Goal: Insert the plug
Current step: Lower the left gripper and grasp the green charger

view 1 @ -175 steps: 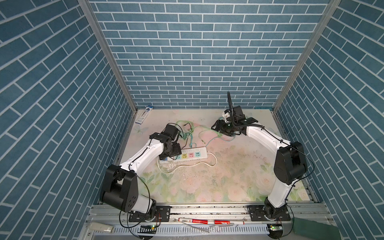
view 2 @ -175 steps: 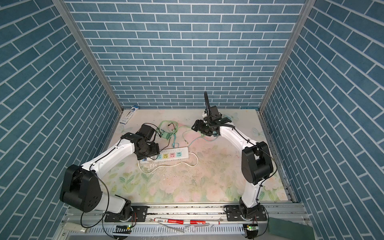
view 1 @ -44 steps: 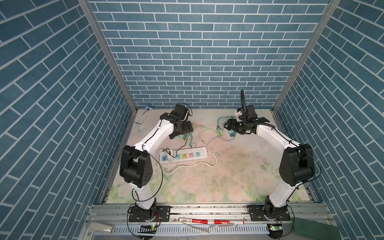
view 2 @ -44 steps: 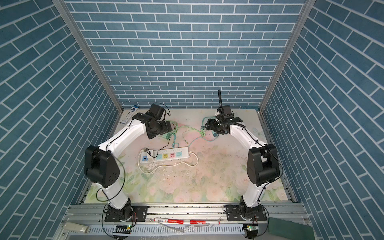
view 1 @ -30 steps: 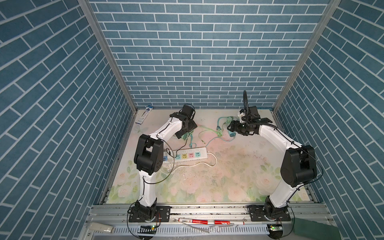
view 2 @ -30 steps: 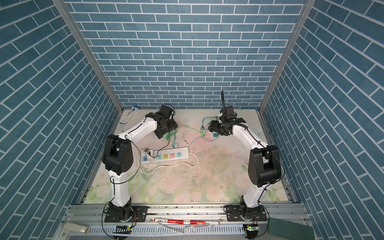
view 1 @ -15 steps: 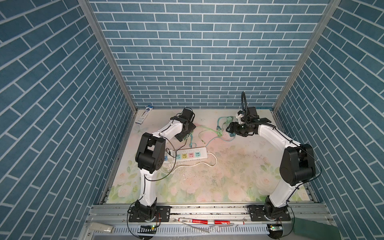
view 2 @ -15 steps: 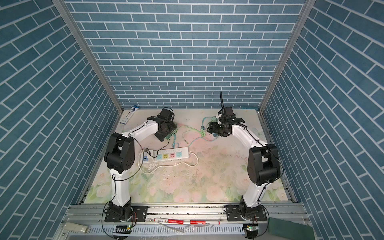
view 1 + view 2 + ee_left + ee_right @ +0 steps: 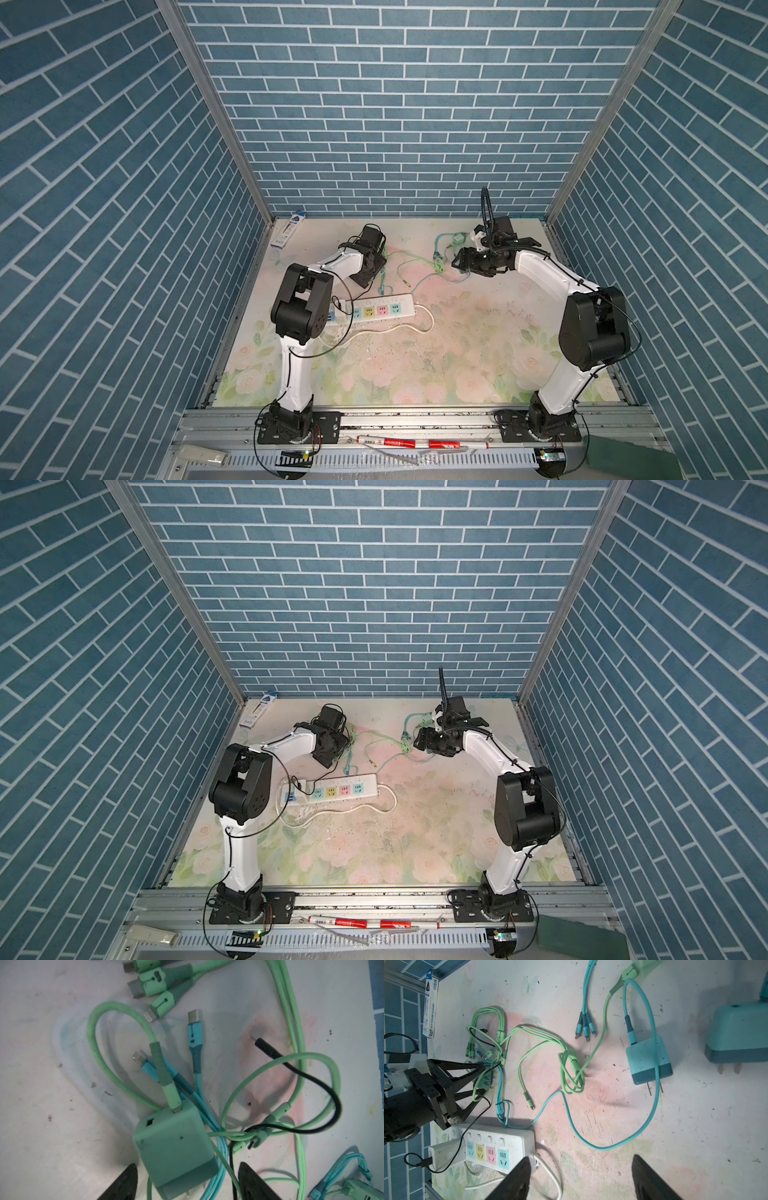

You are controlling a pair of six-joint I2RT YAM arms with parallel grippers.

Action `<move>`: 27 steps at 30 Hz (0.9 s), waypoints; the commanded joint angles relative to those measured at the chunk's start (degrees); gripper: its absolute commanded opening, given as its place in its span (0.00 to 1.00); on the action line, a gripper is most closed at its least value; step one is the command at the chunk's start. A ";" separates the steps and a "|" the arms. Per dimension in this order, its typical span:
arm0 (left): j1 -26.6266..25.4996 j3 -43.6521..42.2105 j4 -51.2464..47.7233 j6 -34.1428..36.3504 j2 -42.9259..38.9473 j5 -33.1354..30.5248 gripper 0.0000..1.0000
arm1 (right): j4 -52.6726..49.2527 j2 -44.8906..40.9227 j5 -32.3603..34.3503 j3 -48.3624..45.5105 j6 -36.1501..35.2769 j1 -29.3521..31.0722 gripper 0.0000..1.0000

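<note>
**Plug.** The plug (image 9: 174, 1147) is a mint-green cube charger with a darker band at its prong end. One green cable is seated in its port face, and the port beside it is vacant. The plug lies flat on the bench (image 9: 478, 332) at the rear left, between the fingers of the left claw (image 9: 187, 1165). The fingers stand apart, with a gap visible on each side of the plug body, and no contact can be seen. In both top views the claw hides the plug.

**Right claw.** The right claw (image 9: 581, 1158) hangs at the rear right with its fingers apart and not clamped on anything. A blue charger (image 9: 648, 1059) lies on the bench near it.

**Clearances.**
- Green, blue and black cables (image 9: 292, 1022) are tangled against the plug, and blue strands run beside one finger.
- The power strip (image 9: 382, 309) lies near the left claw, toward the front edge. Its four coloured sockets are vacant.
- The front of the bench is bare.
- The back wall (image 9: 395, 124) stands near both claws.
</note>
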 commanded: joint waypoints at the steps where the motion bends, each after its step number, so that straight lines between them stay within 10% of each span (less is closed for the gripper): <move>1: 0.36 -0.06 0.78 -0.64 0.62 -0.48 0.77 | -0.83 0.88 -0.39 -1.33 -2.17 -0.20 0.76; 27: 1.41 -0.98 3.30 -0.65 2.69 0.72 0.54 | -1.18 1.05 -0.21 -1.37 -2.67 -0.31 0.76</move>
